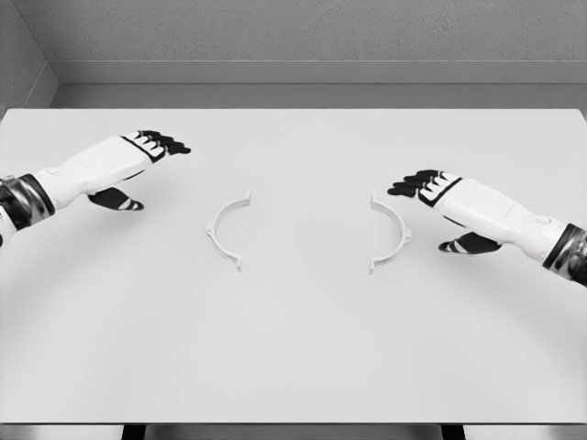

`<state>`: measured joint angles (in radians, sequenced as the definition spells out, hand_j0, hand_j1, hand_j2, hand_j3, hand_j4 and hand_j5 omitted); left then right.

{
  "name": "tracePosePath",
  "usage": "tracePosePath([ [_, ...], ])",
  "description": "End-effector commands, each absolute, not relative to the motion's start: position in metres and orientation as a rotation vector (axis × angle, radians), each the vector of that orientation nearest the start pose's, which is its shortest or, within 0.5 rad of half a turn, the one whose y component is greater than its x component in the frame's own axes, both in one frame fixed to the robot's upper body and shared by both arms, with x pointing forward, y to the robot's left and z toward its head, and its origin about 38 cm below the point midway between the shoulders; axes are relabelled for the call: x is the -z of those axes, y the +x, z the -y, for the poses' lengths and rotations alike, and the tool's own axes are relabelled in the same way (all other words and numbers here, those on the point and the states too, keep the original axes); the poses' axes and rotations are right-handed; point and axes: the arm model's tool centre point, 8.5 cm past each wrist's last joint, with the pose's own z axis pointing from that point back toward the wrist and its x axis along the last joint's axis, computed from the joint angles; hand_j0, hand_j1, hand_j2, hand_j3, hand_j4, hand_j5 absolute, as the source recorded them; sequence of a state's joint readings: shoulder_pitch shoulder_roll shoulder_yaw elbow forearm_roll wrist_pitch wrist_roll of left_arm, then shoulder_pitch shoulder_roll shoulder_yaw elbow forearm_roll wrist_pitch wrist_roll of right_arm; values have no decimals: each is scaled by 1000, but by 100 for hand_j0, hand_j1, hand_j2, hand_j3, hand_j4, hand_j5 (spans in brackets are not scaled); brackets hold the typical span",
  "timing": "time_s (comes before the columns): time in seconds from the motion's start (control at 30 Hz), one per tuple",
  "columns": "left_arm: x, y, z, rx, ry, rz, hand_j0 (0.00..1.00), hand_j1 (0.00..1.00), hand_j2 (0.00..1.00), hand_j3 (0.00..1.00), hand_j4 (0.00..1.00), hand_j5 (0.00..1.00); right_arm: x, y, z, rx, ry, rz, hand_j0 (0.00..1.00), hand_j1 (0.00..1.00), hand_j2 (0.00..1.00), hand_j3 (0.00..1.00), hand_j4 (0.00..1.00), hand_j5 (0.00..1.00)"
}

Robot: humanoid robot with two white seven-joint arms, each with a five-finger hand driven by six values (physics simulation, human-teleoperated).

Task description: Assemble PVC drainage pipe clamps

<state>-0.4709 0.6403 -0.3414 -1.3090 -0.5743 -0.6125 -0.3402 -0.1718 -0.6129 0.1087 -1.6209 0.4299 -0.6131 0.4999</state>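
Table: a big white table (293, 367) fills most of the view, with a grey wall behind it.
Left clamp half: a thin white half-ring (226, 230) lies flat on the table, left of the middle. Its open side faces right.
Right clamp half: another white half-ring (392, 233) lies flat, right of the middle. Its open side faces left. The two halves are well apart.
Left hand: the left hand (138, 156) is above and to the left of its clamp half, not touching it. Its black fingers (170, 143) are stretched out and hold nothing.
Right hand: the right hand (438, 191) is just beside the top end of its clamp half. Its fingers are stretched out and hold nothing.
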Motion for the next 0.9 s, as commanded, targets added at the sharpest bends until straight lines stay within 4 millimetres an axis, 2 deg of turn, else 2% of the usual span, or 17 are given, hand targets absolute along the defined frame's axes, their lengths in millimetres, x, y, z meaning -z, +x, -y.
tracePosePath([
  [0.0,-175,447,-312,1765,528,1586,100,100,100,100,100,100,-166,377,307,-1675,-362,1667,100,100,100,100,100,100],
  [0.07,-171,448,-304,1777,507,1588,100,100,100,100,100,100,-163,389,311,-1643,-366,1657,100,100,100,100,100,100],
  [0.17,-165,449,-289,1803,492,1593,100,100,100,100,100,100,-161,394,316,-1632,-371,1641,100,100,100,100,100,100],
  [0.43,-156,442,-262,1845,441,1622,100,100,100,100,100,100,-156,400,301,-1618,-337,1665,100,100,100,100,100,100],
  [0.6,-156,437,-255,1858,427,1636,100,100,100,100,100,100,-141,410,295,-1624,-328,1623,100,100,100,100,100,100],
  [0.77,-155,432,-252,1865,418,1644,100,100,100,100,100,100,-125,417,309,-1584,-314,1564,100,100,100,100,100,100],
  [0.87,-151,432,-257,1862,420,1627,100,100,100,100,100,100,-121,419,312,-1571,-313,1551,100,100,100,100,100,100],
])
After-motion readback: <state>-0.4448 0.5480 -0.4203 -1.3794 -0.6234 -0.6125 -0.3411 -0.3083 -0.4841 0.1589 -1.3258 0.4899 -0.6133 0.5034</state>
